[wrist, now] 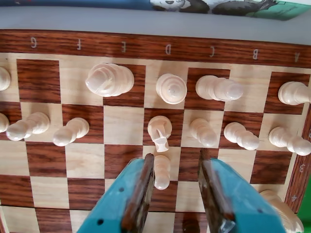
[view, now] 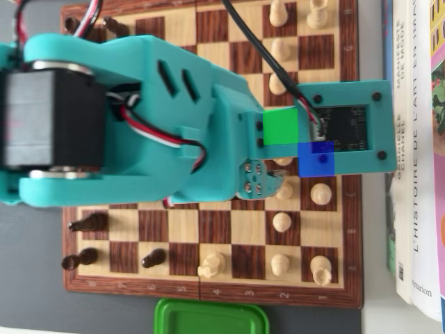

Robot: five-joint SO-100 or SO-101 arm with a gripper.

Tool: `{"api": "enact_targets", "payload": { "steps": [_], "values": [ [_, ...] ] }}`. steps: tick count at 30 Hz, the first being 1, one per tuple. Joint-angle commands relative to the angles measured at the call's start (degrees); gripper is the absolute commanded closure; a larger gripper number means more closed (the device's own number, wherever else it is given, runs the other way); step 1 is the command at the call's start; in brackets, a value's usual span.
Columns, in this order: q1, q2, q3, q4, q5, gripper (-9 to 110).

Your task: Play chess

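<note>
Your claw [wrist: 177, 162] hangs over the chessboard [wrist: 43, 44] with its jaws spread wide and nothing gripped. In the wrist view a white pawn [wrist: 162, 171] stands just inside the left finger [wrist: 141, 191], close against it, while the right finger [wrist: 211, 187] is well clear of that pawn. I cannot tell whether the left finger touches it.

Just past the fingertips, a white knight [wrist: 159, 131] stands on a dark square, directly ahead of the pawn. Farther ahead, on the back rank, you see the white queen [wrist: 171, 88], with a king [wrist: 110, 79] to its left and a bishop [wrist: 218, 88] to its right. More white pawns line the row to either side of the knight, one just ahead of the right finger [wrist: 203, 132]. The board's edge letters run along the far border beyond the back rank.

In the overhead view the teal arm [view: 139, 125] covers the middle of the board, but one jaw of the claw shows there. Dark pieces [view: 87, 223] stand at the end of the board behind the arm, white ones [view: 320, 193] at the end under the wrist camera mount [view: 348, 125]. A green lid [view: 208, 316] lies on the bench beside the board's edge, and books [view: 417, 139] lie beyond the white end.
</note>
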Motion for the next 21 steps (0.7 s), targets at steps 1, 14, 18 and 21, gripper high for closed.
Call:
{"api": "enact_targets", "payload": {
  "steps": [1,14,18,21],
  "values": [
    [-0.1,-1.2,-4.7,0.1,-0.3,88],
    [-1.6,-7.4,-11.8,0.0,-0.3,88],
    [-1.8,-9.1,-13.8,0.0,-0.3,88],
    [-1.8,-10.2,-14.9,0.0,-0.3,88]
  ]
}}
